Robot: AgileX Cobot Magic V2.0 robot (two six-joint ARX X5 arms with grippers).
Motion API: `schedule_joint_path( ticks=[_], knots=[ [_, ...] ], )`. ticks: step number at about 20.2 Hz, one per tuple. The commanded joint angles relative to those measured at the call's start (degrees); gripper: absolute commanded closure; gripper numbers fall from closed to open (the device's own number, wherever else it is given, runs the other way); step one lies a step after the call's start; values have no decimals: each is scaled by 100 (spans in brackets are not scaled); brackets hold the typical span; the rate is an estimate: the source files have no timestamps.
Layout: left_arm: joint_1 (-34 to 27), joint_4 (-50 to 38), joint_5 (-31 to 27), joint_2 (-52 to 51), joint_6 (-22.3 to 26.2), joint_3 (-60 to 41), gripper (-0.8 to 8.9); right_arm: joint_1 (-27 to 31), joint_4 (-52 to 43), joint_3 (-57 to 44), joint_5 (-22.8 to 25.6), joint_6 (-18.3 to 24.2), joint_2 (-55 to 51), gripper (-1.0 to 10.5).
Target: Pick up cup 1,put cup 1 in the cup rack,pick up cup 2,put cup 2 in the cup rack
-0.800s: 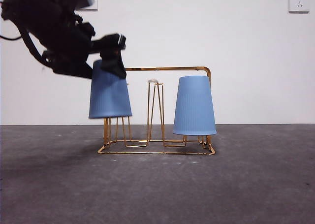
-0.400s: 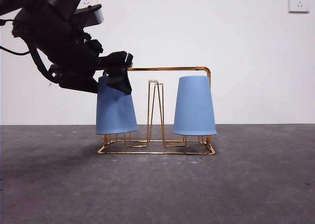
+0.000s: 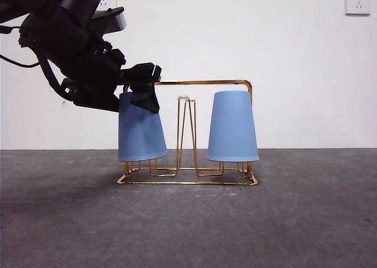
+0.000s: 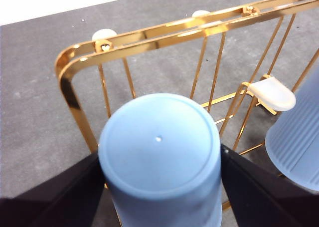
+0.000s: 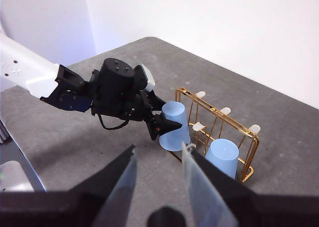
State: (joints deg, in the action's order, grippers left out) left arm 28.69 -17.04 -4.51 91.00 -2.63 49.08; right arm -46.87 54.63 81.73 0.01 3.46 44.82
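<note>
The gold wire cup rack (image 3: 200, 82) stands mid-table. Cup 1 (image 3: 232, 126), blue and ribbed, sits upside down over the pegs at its right end. My left gripper (image 3: 141, 94) is shut on cup 2 (image 3: 141, 132), a matching blue cup held upside down and slightly tilted at the rack's left end, its rim down near the base wires. The left wrist view shows cup 2 (image 4: 159, 137) between the black jaws of the left gripper (image 4: 159, 157), beside the rack (image 4: 149, 35) handle. My right gripper (image 5: 159, 162) hangs open and empty, well back from the rack (image 5: 219, 117).
The grey table (image 3: 188, 227) runs to a white wall with a socket (image 3: 358, 1) at the upper right. A free white-capped peg (image 4: 271, 93) stands in the rack's middle. The left arm (image 5: 114, 95) reaches in from the rack's left side.
The left gripper has carried cup 2 to the right and down, from above the rack's left end to low over its left pegs. Cup 1 and the rack have not moved.
</note>
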Motion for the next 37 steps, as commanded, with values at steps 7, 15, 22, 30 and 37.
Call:
schedule_joint_path(
  ticks=[7,15,22,30,37],
  knots=[
    [46,417,144,131,-203,-98,368,0,-17,-48,7,20,2,789],
    [46,651,219,-136,-238,-98,304,0,114,-48,7,22,2,789],
    [44,1145,214,-546,-232,-98,301,0,101,-48,7,26,2,789],
    [46,2262,199,-1215,-317,-96,301,0,133,-48,11,-20,2,789],
    [68,3449,310,-2192,-337,-94,307,0,708,-48,212,-42,39,789]
  ],
)
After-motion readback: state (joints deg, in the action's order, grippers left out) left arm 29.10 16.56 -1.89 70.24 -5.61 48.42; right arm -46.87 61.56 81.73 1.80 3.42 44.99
